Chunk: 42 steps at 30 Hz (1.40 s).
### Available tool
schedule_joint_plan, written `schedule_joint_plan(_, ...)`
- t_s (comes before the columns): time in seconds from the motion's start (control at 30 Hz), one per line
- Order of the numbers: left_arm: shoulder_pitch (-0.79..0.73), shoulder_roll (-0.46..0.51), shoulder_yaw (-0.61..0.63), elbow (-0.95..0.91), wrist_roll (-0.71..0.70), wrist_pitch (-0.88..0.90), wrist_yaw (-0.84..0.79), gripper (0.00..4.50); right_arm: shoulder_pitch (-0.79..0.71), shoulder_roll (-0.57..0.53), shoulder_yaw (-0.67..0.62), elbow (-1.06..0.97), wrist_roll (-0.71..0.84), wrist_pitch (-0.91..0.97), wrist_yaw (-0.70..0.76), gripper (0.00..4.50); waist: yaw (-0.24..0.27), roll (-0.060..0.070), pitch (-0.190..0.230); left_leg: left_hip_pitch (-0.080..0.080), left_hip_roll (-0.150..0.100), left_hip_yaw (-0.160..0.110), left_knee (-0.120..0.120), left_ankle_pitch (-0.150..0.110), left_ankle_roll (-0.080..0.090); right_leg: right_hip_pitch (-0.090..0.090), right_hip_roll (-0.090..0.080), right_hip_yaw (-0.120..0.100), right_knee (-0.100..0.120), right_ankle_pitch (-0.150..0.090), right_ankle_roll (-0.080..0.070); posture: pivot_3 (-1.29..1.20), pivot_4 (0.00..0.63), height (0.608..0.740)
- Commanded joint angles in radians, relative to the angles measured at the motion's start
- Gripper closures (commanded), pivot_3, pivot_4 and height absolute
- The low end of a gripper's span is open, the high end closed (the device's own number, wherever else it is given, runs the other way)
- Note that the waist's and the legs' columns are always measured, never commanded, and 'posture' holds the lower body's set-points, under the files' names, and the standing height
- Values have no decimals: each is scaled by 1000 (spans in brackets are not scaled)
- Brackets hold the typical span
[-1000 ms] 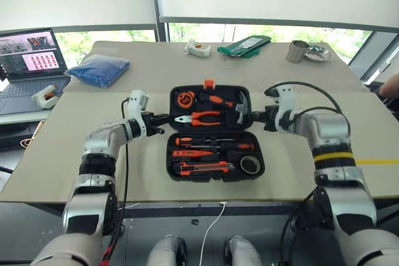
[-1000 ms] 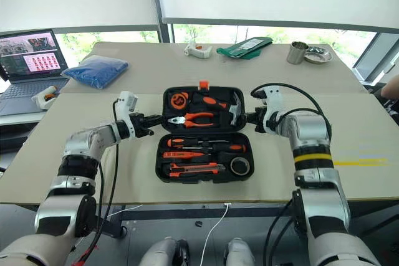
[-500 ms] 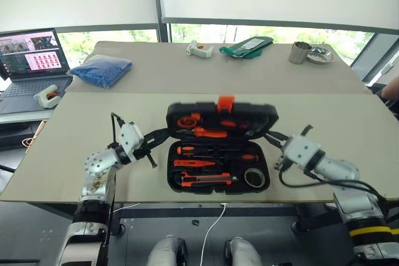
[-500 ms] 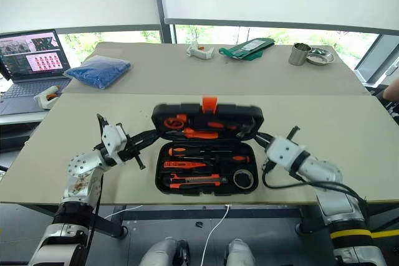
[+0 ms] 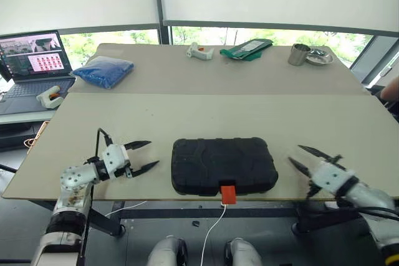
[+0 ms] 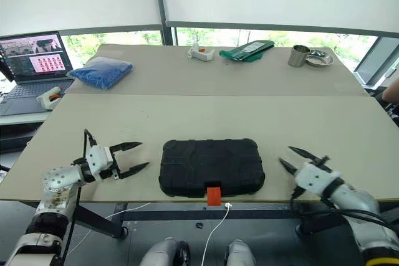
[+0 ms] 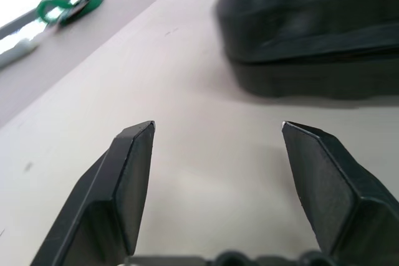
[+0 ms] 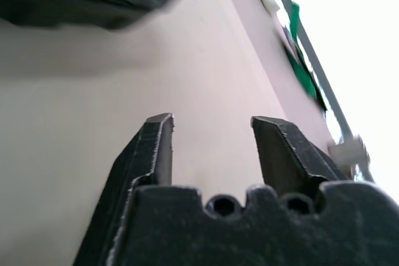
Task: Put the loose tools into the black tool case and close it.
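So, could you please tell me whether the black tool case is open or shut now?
Shut: the black tool case lies flat, lid down, no tools visible, its orange latch at the near edge. Whether it is latched, I cannot tell.

We see black tool case (image 5: 224, 166) shut, lid down flat, lying on tabletop at near edge, about midway between left and right edges. Rounded-rectangular plastic shell, long side parallel to near edge, moulded ribbing on lid. Small orange latch (image 5: 229, 194) at middle of front side, hanging past near edge. We see no loose tools outside case.
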Motion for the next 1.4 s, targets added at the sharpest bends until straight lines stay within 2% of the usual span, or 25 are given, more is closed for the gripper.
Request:
schedule_joint_plan(0.03,-86,-14,-10,-68,-42,170,28,1769,162,-77,-64,-292,320,251,206,3636,5,0,0,0,0,-1,0,0,0,0,0,0,0,0,0,0,150,740)
schedule_joint_plan(0.1,-131,-27,-24,-80,-41,251,41,2318,259,-127,-64,-435,417,384,292,4136,14,0,0,0,0,-1,1,0,0,0,0,0,0,0,0,0,150,740)
schedule_joint_plan(0.13,-155,-35,-36,-75,-31,281,42,2798,293,-149,-53,-494,433,431,317,4500,16,-1,0,0,0,-2,1,0,0,1,0,0,0,0,0,0,150,740)
schedule_joint_plan(0.3,-259,-65,-113,-5,70,305,77,4463,297,-154,27,-662,456,611,345,4500,17,-2,-1,1,1,-3,2,-1,0,3,1,-1,-2,-3,-5,0,150,740)
schedule_joint_plan(0.5,-358,-96,-192,115,138,269,7,4463,142,-124,154,-686,394,775,341,4500,21,-4,0,-1,0,-2,2,-1,1,-1,1,-2,-3,-3,-5,0,150,740)
schedule_joint_plan(0.6,-382,-101,-195,158,143,265,-11,4463,67,-128,214,-626,268,709,373,4500,22,-4,0,-4,0,-2,2,-1,2,-1,1,-2,-4,-3,-5,0,150,740)
schedule_joint_plan(0.8,-388,-92,-199,196,158,284,-46,4463,-115,-2,244,-509,189,675,324,4500,16,-7,2,-5,0,-1,3,-1,2,-2,1,-2,-3,1,0,0,150,740)
schedule_joint_plan(1.03,-353,-108,-126,125,83,439,-5,4463,-376,185,245,-256,108,621,235,4500,-4,-8,3,-5,1,-2,5,0,0,-4,1,-2,2,2,-1,0,150,740)
schedule_joint_plan(1.1,-340,-111,-94,88,51,487,12,4463,-422,210,254,-192,82,596,232,4500,-3,-8,3,-6,1,-1,4,4,7,-5,1,-2,3,2,-1,0,150,740)
schedule_joint_plan(1.17,-338,-100,-72,75,51,505,46,4463,-459,228,258,-140,64,581,225,4500,-2,-9,3,-6,1,-1,4,4,8,-4,2,-2,3,4,-5,0,150,740)
schedule_joint_plan(1.3,-374,-68,-39,69,67,503,117,4463,-475,232,236,-110,62,576,239,4500,-2,-9,4,-6,0,-1,4,4,8,-4,1,-2,3,5,-6,0,150,740)
schedule_joint_plan(1.4,-401,-67,-57,-37,10,567,29,4463,-425,206,199,-135,85,579,259,4500,1,-9,4,-6,0,-1,4,4,7,-4,1,-2,3,4,-6,0,150,740)
